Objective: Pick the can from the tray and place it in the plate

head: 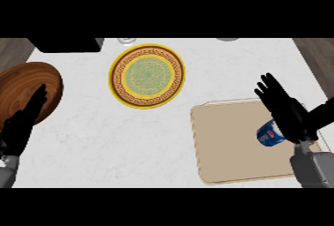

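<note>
Head view, left to right: the left hand (23, 123) rests at the edge over a brown wooden board (26, 84), fingers straight and together, holding nothing. The plate (147, 75) sits bare on the counter (117, 141), well apart from the tray (228, 145). The can (268, 133) stands upright on the tray, partly hidden by the right hand (284, 110), whose fingers are straight and spread, not closed on it. By my reading, 0 steps are done: grasp, carry and placing remain.
</note>
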You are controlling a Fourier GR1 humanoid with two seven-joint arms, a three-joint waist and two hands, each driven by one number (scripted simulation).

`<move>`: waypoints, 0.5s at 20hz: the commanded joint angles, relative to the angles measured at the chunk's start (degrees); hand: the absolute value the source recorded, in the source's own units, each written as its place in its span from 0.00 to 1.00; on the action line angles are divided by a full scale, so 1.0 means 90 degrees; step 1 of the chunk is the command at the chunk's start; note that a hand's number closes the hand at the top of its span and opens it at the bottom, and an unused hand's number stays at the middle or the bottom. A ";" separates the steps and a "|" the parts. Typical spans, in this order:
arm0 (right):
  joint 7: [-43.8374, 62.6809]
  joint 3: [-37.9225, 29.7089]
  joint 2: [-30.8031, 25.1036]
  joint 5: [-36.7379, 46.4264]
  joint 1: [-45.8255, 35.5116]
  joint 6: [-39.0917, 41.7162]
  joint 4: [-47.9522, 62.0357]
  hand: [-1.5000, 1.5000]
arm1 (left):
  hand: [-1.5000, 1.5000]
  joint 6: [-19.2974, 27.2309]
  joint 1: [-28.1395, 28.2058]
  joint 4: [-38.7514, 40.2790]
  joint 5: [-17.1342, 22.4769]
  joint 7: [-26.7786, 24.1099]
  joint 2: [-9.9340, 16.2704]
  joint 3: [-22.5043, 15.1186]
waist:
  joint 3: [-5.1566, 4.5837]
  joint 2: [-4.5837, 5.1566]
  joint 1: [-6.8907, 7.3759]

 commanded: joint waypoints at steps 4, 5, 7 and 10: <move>0.0307 -0.1157 -0.0036 -0.1891 -0.0365 0.0825 -0.0504 0.00 | 0.50 0.0277 0.0573 -0.0463 -0.0271 -0.0546 -0.0086 0.0134 | 0.0021 0.0132 0.0111; 0.0628 -0.1421 -0.0138 -0.2404 -0.0635 0.0926 -0.0501 0.00 | 0.50 0.0526 0.0497 -0.0427 -0.0369 -0.0581 -0.0250 0.0128 | 0.0020 0.0134 0.0095; -0.0137 -0.1087 -0.1683 0.0314 -0.0477 0.0544 -0.0564 0.00 | 0.50 0.0335 0.0590 -0.0349 -0.0248 -0.0507 -0.0351 -0.0028 | -0.0036 0.0132 0.0030; -0.1459 -0.1663 -0.0230 0.0037 0.0347 -0.0599 -0.1047 0.00 | 0.50 0.0357 0.1118 -0.0418 -0.0231 -0.0969 -0.0357 0.0113 | 0.0011 0.0122 -0.0011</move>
